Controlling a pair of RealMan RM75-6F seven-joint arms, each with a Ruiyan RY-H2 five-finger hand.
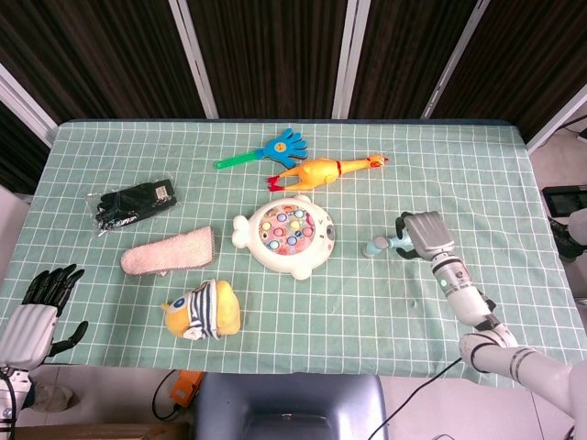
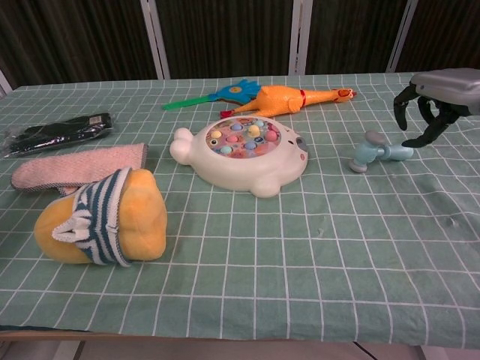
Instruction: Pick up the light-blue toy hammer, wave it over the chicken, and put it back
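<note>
The light-blue toy hammer [image 1: 381,246] lies flat on the green checked cloth, right of the fish game; the chest view shows the hammer [image 2: 376,153] with its head to the left. My right hand [image 1: 424,234] hovers just right of the handle end. In the chest view the right hand [image 2: 433,97] arches above the cloth with its fingers apart, holding nothing. The yellow rubber chicken [image 1: 323,170] lies at the back centre, and the chest view shows the chicken [image 2: 291,99] well clear of the hammer. My left hand [image 1: 38,307] hangs open off the table's front left corner.
A white fish game [image 1: 286,236] sits mid-table. A blue hand clapper [image 1: 266,150] lies behind the chicken. At the left are black gloves [image 1: 134,203], a pink towel [image 1: 169,252] and a striped yellow plush [image 1: 204,310].
</note>
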